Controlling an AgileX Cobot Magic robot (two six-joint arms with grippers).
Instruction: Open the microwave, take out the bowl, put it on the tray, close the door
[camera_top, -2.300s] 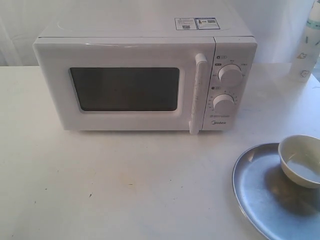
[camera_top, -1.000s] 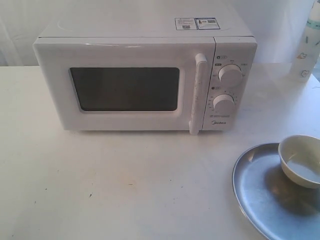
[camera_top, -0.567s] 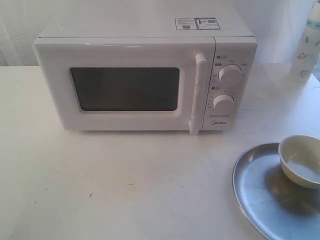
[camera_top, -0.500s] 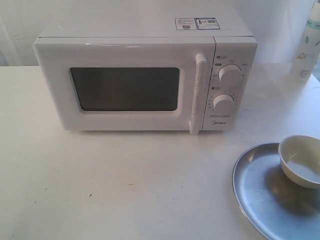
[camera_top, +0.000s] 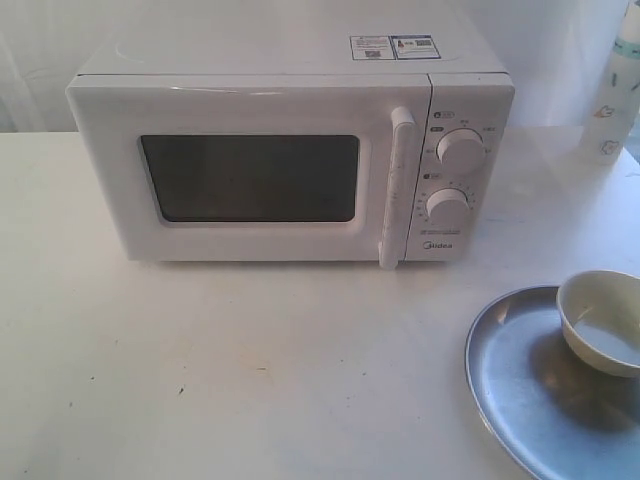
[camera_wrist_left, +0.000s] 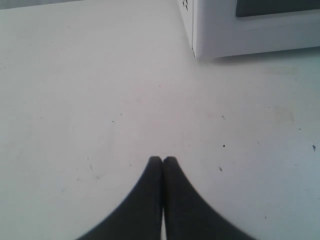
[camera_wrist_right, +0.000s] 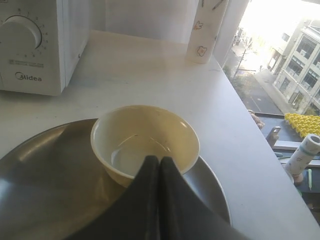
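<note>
The white microwave (camera_top: 290, 150) stands at the back of the table, its door (camera_top: 250, 175) flat against the body beside the vertical handle (camera_top: 396, 185). At the right front, the cream bowl (camera_top: 602, 320) sits upright on the silver tray (camera_top: 530, 390). Neither gripper shows in the exterior view. In the left wrist view my left gripper (camera_wrist_left: 162, 159) is shut with nothing in it, over bare table in front of the microwave's corner (camera_wrist_left: 240, 30). In the right wrist view my right gripper (camera_wrist_right: 160, 159) is shut and empty, in front of the bowl (camera_wrist_right: 145, 140) on the tray (camera_wrist_right: 45, 170).
A tall white patterned bottle (camera_top: 615, 95) stands at the back right, near the table's right edge (camera_wrist_right: 260, 165). Beyond that edge is a drop to a street and a ledge with small items. The white tabletop (camera_top: 250, 360) spreads in front of the microwave.
</note>
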